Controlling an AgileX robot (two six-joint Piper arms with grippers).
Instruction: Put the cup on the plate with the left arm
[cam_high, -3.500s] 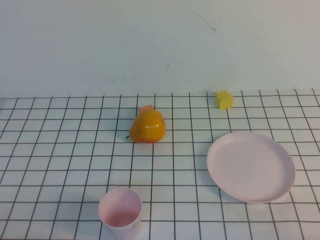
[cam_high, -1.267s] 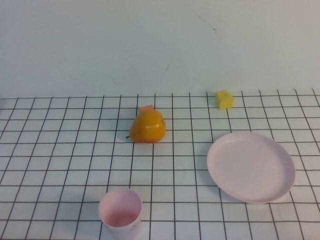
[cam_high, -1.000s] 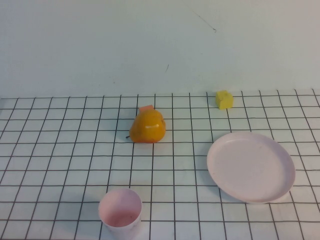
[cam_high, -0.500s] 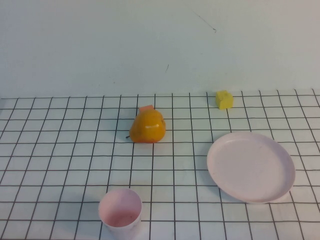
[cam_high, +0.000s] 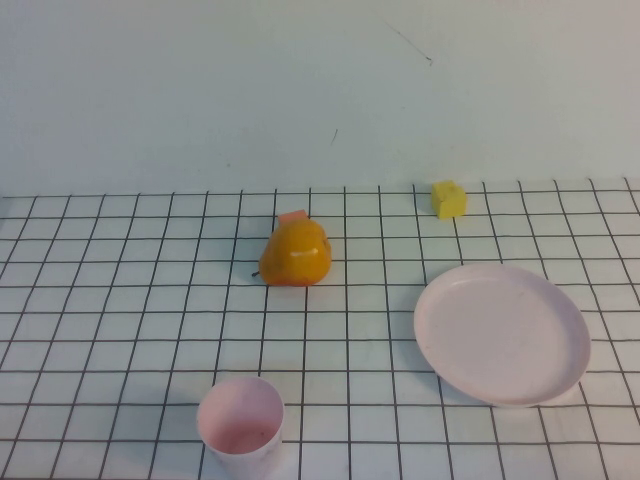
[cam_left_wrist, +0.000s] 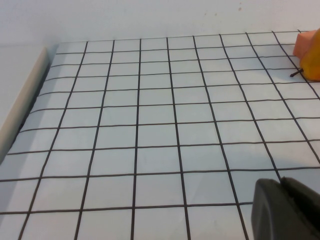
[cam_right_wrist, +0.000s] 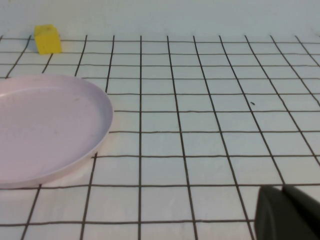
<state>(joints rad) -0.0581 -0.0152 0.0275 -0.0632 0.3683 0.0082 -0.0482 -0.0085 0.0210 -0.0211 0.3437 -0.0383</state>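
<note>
The pale pink cup (cam_high: 240, 418) stands upright and empty near the table's front edge, left of centre. The large pale pink plate (cam_high: 501, 332) lies empty on the right; it also shows in the right wrist view (cam_right_wrist: 47, 125). Neither arm shows in the high view. My left gripper (cam_left_wrist: 281, 184) appears only in the left wrist view, its dark fingers pressed together, empty, over bare grid; the cup is out of that view. My right gripper (cam_right_wrist: 283, 190) appears only in the right wrist view, fingers together, empty, beside the plate.
An orange pear-shaped fruit (cam_high: 296, 251) with a small salmon block behind it sits mid-table; its edge shows in the left wrist view (cam_left_wrist: 311, 49). A yellow cube (cam_high: 448, 198) stands at the back right, also in the right wrist view (cam_right_wrist: 47, 39). White grid cloth covers the table.
</note>
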